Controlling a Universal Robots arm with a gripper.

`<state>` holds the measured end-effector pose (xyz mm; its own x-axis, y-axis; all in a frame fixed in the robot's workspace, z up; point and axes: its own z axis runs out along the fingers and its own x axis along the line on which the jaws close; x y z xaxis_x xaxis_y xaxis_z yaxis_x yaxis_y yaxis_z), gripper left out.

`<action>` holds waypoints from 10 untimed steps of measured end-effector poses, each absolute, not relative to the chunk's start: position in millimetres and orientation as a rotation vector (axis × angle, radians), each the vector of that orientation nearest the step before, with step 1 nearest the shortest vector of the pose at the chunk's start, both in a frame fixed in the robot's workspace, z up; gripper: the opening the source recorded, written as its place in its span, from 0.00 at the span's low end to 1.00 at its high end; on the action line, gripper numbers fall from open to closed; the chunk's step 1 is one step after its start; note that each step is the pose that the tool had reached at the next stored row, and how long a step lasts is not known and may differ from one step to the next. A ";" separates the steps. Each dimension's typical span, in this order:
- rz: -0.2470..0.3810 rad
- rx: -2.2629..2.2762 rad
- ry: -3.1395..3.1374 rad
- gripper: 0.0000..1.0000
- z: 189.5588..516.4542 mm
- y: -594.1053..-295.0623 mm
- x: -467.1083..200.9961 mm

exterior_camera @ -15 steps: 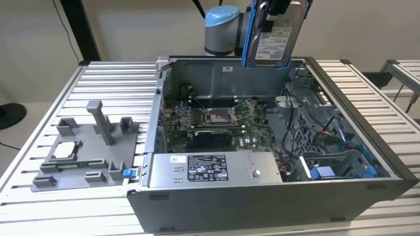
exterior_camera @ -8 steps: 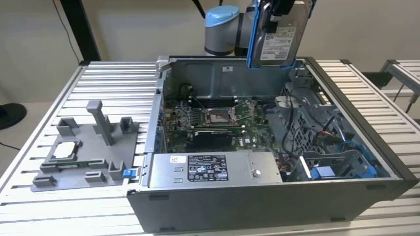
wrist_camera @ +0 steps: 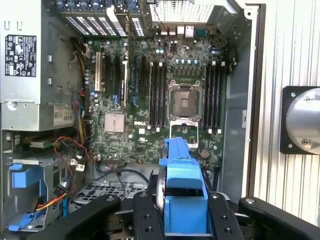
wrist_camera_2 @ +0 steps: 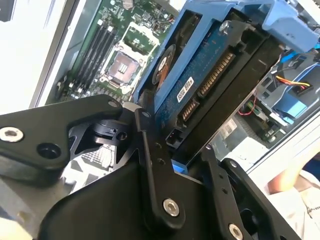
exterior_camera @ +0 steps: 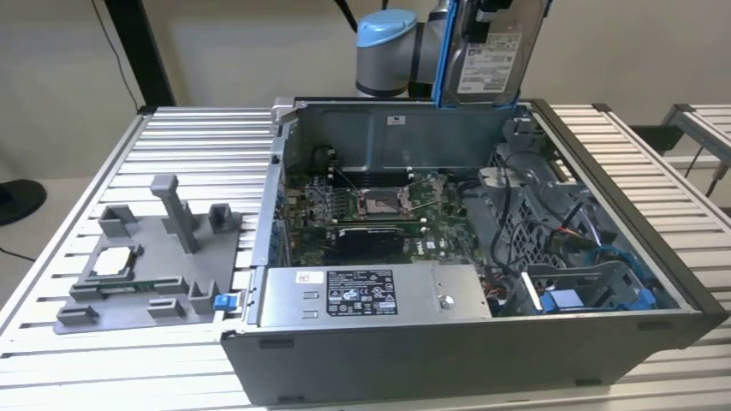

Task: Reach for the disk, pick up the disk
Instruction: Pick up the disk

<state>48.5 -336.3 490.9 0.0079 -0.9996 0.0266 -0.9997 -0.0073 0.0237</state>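
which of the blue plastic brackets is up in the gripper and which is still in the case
The blue bracket framing the disk is clamped in the gripper, held above the open case. The other blue bracket sits empty in the drive bay at the case's corner.

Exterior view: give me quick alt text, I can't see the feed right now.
The gripper holds the disk upright in its blue bracket, lifted above the back wall of the open computer case. The case sits on a slatted metal table, with a grey fixture at the exterior view's left.

arm raised high | hand (wrist_camera_2: pixel 175 150) clamped on disk (wrist_camera_2: pixel 200 75) | fingers (wrist_camera_2: pixel 155 170) closed
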 end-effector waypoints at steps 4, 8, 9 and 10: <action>0.003 2.204 -2.188 0.00 494.8 -336.2 49.7; 0.003 2.205 -2.188 0.00 494.7 -336.3 50.1; 0.003 2.205 -2.188 0.00 494.7 -336.3 50.1; 0.003 2.205 -2.188 0.00 494.7 -336.3 50.2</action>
<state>50.2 -336.3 494.7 0.0079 -0.9996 0.0267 -0.9997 -0.0073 0.0238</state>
